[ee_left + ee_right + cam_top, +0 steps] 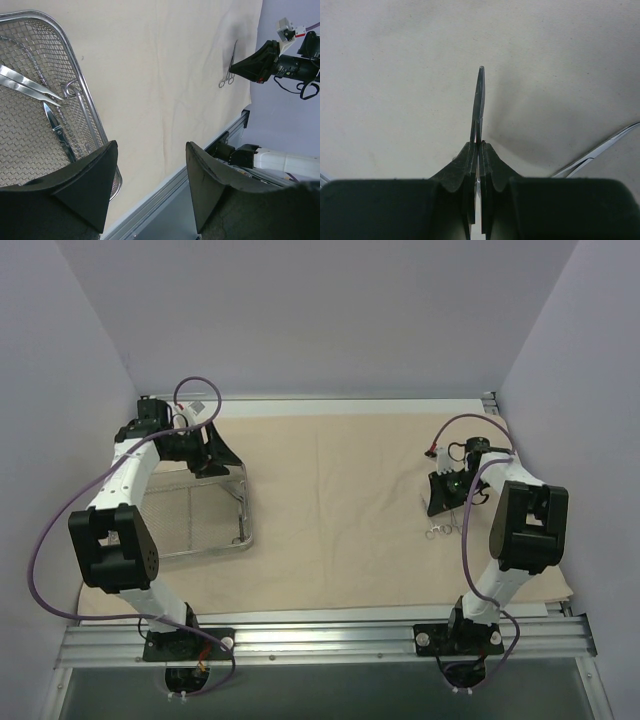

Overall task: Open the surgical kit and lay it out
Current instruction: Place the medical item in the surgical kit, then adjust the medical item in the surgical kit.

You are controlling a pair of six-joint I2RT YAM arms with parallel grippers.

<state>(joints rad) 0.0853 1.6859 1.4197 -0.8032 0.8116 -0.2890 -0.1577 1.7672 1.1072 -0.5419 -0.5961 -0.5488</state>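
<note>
The beige cloth wrap [340,490] lies spread flat over the table. On its left part stands the silver wire-mesh tray [243,510]. In the left wrist view the tray [30,50] holds tweezers [25,82] and scissors [57,127]. My left gripper [151,147] is open and empty, above the tray's far right corner [215,460]. My right gripper [479,145] is shut on a thin metal instrument [480,100], low over the cloth at the right [437,506]. Beside it a ring-handled instrument [230,70] lies on the cloth, with its rings toward the near edge [440,531].
A metal rail [330,635] runs along the table's near edge, carrying both arm bases. Pale walls close in the left, right and back sides. Purple cables [45,540] loop off both arms.
</note>
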